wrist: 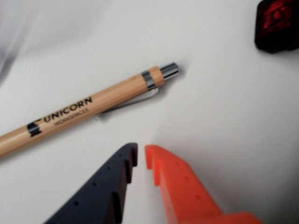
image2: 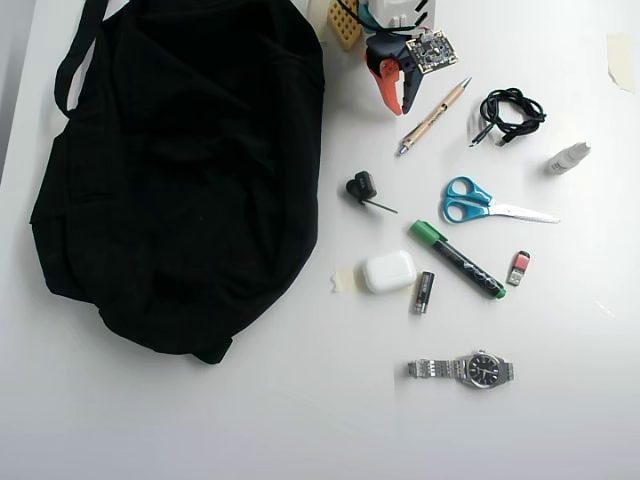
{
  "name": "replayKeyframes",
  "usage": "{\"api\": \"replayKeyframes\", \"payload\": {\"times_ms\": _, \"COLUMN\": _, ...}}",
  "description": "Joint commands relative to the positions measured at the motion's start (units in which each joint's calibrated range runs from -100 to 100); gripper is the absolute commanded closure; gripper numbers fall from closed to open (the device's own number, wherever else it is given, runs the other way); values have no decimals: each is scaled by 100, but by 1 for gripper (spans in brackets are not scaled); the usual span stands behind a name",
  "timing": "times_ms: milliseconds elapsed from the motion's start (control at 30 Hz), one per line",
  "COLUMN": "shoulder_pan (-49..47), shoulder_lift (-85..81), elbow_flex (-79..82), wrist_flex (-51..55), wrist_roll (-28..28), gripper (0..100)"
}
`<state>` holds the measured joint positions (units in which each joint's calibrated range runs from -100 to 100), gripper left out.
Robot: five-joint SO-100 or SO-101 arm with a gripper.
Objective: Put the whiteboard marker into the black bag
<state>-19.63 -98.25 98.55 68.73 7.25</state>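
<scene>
In the overhead view the whiteboard marker (image2: 457, 260), black with a green cap, lies diagonally on the white table at right of centre. The black bag (image2: 180, 170) fills the left half, its strap at the top left. My gripper (image2: 388, 92) sits at the top centre, far from the marker and just right of the bag's upper edge. In the wrist view its dark finger and orange finger (wrist: 177, 186) nearly meet at the tips, so the gripper (wrist: 140, 155) is shut on nothing. The marker and the bag are out of the wrist view.
A tan-and-silver pen (image2: 432, 116) (wrist: 88, 109) lies just beside the gripper. Blue scissors (image2: 490, 203), a black cable (image2: 510, 115), a white case (image2: 388, 271), a small black stick (image2: 425, 292) and a watch (image2: 465, 369) surround the marker. A dark red-tinted object (wrist: 278, 25) sits at the wrist view's top right.
</scene>
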Motion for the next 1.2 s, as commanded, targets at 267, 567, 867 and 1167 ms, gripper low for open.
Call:
{"api": "replayKeyframes", "payload": {"times_ms": 267, "shoulder_pan": -34, "shoulder_lift": -84, "elbow_flex": 73, "wrist_flex": 27, "wrist_roll": 30, "gripper": 98}}
{"api": "replayKeyframes", "payload": {"times_ms": 567, "shoulder_pan": 41, "shoulder_lift": 24, "elbow_flex": -1059, "wrist_flex": 586, "wrist_roll": 287, "gripper": 98}}
{"api": "replayKeyframes", "payload": {"times_ms": 867, "shoulder_pan": 34, "shoulder_lift": 995, "elbow_flex": -2173, "wrist_flex": 569, "wrist_roll": 313, "gripper": 98}}
{"api": "replayKeyframes", "payload": {"times_ms": 1167, "shoulder_pan": 49, "shoulder_lift": 5584, "elbow_flex": -5830, "wrist_flex": 681, "wrist_roll": 323, "gripper": 98}}
